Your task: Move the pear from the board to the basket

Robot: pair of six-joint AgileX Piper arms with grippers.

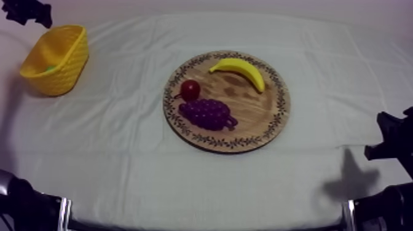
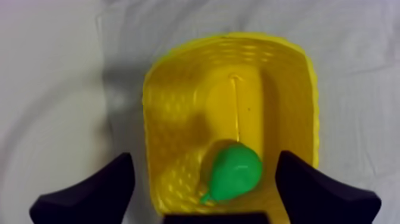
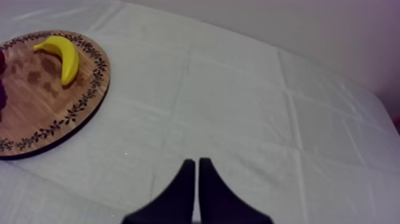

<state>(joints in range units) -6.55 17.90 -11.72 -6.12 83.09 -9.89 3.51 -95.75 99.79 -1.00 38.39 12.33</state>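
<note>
Green pear (image 2: 232, 173) lies inside the yellow basket (image 1: 69, 72), upper left of the frame on the table (image 1: 123, 160). Above the basket the left jaws are spread wide apart, holding nothing. At the right edge the right jaws hang above the table, pressed together, empty. At centre the wooden board (image 1: 261, 107) carries banana (image 1: 239, 70), small red fruit (image 1: 190, 90), grapes (image 1: 208, 113).

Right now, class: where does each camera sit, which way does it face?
Top view: overhead, slanting down at the wooden board; left arm, right arm at edges.
Left wrist view: over the yellow basket, facing down at the pear; left end effector open.
Right wrist view: raised, facing down at the cloth beside the board; right end effector shut.
Shared by top and right wrist: banana.
</note>
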